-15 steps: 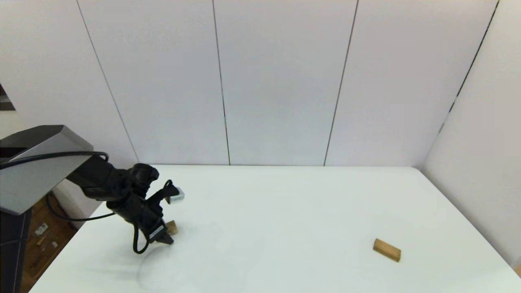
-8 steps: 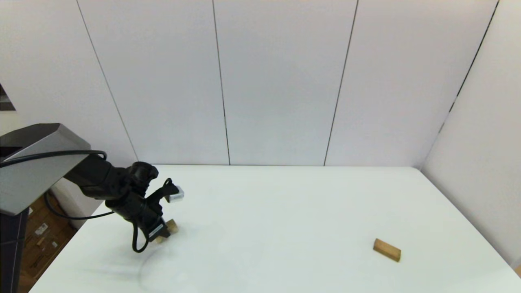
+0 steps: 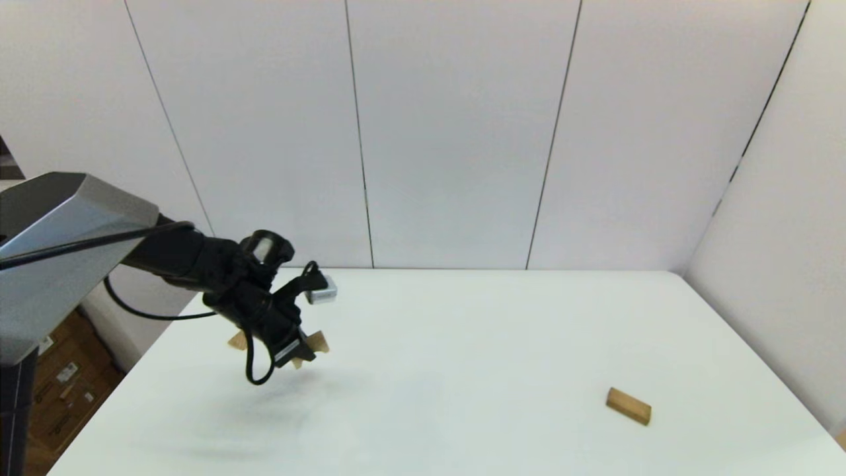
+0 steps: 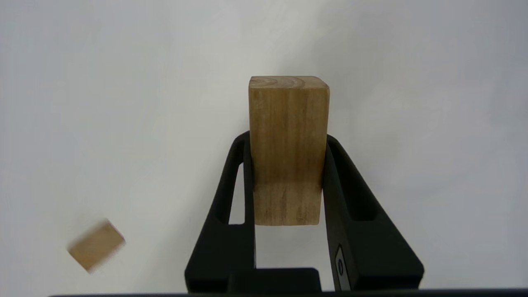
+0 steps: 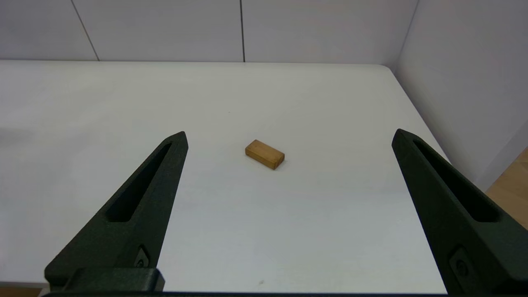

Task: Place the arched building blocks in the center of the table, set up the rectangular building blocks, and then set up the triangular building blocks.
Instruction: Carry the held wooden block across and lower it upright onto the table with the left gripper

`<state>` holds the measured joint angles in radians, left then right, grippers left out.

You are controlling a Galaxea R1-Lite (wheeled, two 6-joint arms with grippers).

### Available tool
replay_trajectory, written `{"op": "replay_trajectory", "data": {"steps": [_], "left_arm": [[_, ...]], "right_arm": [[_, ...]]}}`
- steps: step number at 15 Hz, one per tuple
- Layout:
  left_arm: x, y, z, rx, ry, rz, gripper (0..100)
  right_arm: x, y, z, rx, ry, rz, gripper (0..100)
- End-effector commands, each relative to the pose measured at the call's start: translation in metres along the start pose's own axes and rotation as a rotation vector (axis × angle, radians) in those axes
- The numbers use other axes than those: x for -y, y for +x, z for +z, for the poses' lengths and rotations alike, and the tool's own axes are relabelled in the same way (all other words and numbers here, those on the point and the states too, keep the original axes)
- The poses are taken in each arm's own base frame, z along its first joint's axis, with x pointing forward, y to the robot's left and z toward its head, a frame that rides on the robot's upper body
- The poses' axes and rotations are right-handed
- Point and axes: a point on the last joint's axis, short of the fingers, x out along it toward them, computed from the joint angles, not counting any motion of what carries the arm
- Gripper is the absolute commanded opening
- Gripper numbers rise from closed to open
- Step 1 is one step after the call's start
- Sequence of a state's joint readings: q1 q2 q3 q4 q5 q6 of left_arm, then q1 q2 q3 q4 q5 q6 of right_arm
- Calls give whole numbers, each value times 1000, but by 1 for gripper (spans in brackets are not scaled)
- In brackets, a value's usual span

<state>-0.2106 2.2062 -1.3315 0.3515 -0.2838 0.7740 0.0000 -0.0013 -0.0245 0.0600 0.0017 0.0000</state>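
A: Where is the arched block [image 4: 288,148]?

B: It is clamped between the left gripper's [image 3: 299,352] fingers [image 4: 231,194], lifted off the white counter [image 3: 462,370] at centre left of the head view, long axis running crosswise to the fingers.

A: And the others?

B: A small triangular block [image 4: 96,245] lies below. The rectangular block [image 5: 265,154] lies flat at lower right, nearer the right gripper [image 5: 288,140], whose fingers are spread wide and empty.

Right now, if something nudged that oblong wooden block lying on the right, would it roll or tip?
Probably neither: the rectangular block lies flat on a broad face, so it should slide. It looks like solid wood, likely stiff. The table looks smooth, so it may skid easily.
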Motion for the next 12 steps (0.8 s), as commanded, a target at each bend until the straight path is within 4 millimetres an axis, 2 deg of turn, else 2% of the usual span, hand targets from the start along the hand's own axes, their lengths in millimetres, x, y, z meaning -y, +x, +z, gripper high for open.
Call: {"op": "replay_trajectory", "data": {"steps": [1, 4, 5, 8, 12], "left_arm": [[46, 20, 79, 2, 193, -98, 0], [75, 60, 115, 6, 277, -141, 0], [85, 70, 120, -12, 299, -162, 0], [107, 80, 134, -53, 347, -201, 0], [113, 87, 129, -98, 358, -222, 0]], "right_arm": [[0, 0, 0, -1, 0, 0, 100], [0, 0, 0, -1, 0, 0, 100], [0, 0, 0, -1, 0, 0, 100], [0, 0, 0, 1, 0, 0, 100], [0, 0, 0, -1, 0, 0, 100]]}}
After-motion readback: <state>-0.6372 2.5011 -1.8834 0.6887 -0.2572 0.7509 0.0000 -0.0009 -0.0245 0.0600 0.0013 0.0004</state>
